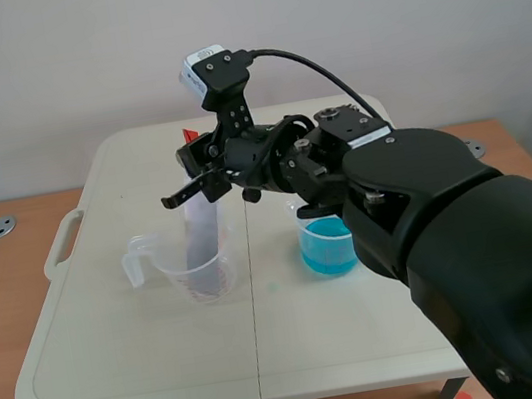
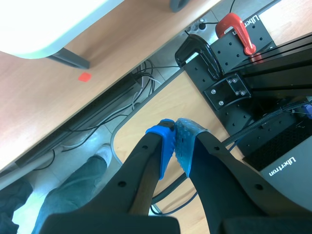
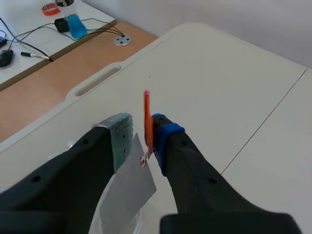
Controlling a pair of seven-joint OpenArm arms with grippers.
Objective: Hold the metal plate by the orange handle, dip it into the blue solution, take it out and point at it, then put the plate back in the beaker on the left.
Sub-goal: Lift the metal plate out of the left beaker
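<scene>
- The pale folding table (image 1: 150, 360) stood before a white wall.
- The metal plate (image 1: 200, 232) stood upright in the clear left beaker (image 1: 195, 276), with its orange handle (image 3: 146, 122) uppermost.
- The right gripper (image 3: 139, 129) straddled that handle with its fingers apart. One touched it and the other stood clear, so nothing was clamped.
- The left gripper (image 2: 174, 131) was closed on nothing, away from the table.
- The blue solution (image 1: 327, 249) sat near the plate's beaker. We judged this to be either the opening grasp or the final release, and could not tell which.
</scene>
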